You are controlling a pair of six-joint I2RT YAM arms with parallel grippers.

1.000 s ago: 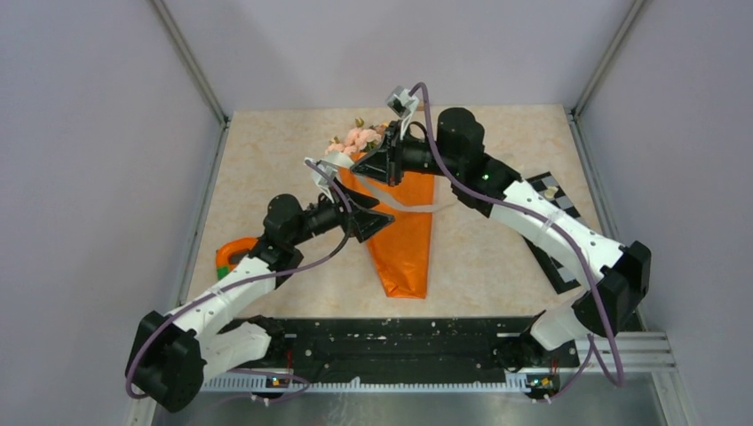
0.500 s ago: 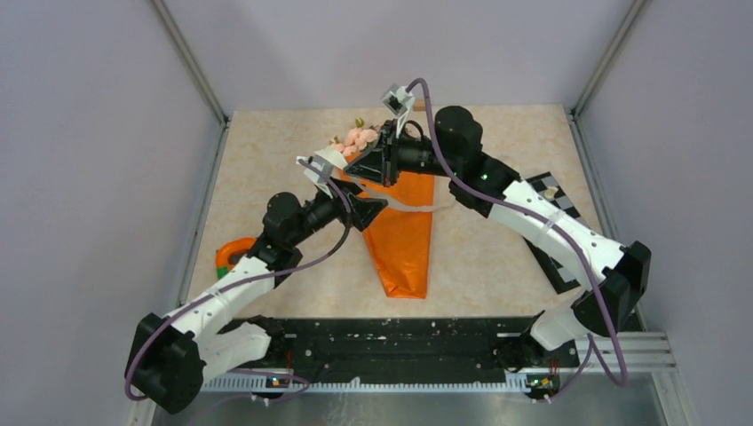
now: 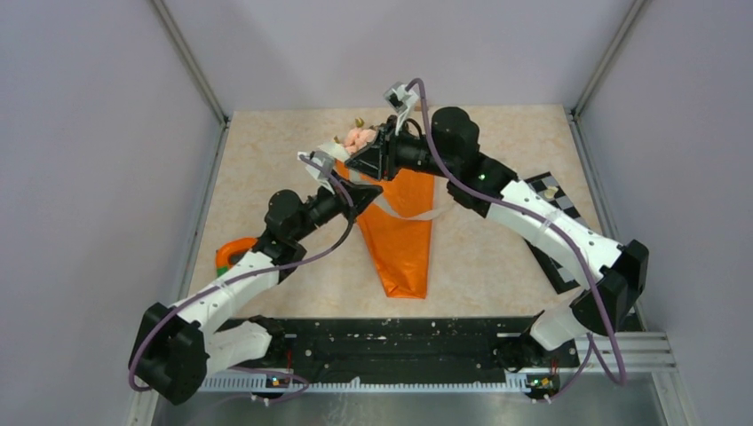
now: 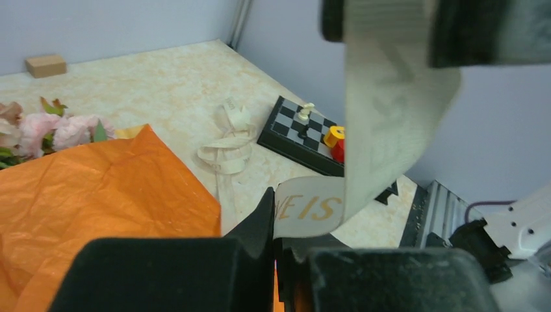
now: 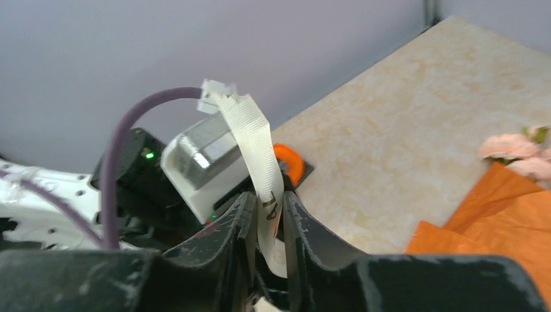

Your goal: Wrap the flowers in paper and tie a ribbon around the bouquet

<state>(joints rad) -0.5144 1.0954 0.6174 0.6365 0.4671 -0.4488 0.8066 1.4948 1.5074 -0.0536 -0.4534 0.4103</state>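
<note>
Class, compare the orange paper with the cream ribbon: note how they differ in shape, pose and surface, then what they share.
Shape: the paper is a broad sheet rolled into a cone; the ribbon is a narrow strip.
Pose: the paper lies on the table; the ribbon is partly lifted in the air.
Surface: the paper is plain and crinkled; the ribbon bears gold lettering.
Shared: both are thin and flexible.

Both arms stretch forward and inward, wrists nearly meeting. The left gripper (image 3: 371,187) is clamped tight on the ribbon (image 4: 383,110). The right gripper (image 3: 353,165), just beyond it, is letting go of the same ribbon, its jaws slightly parted.
</note>
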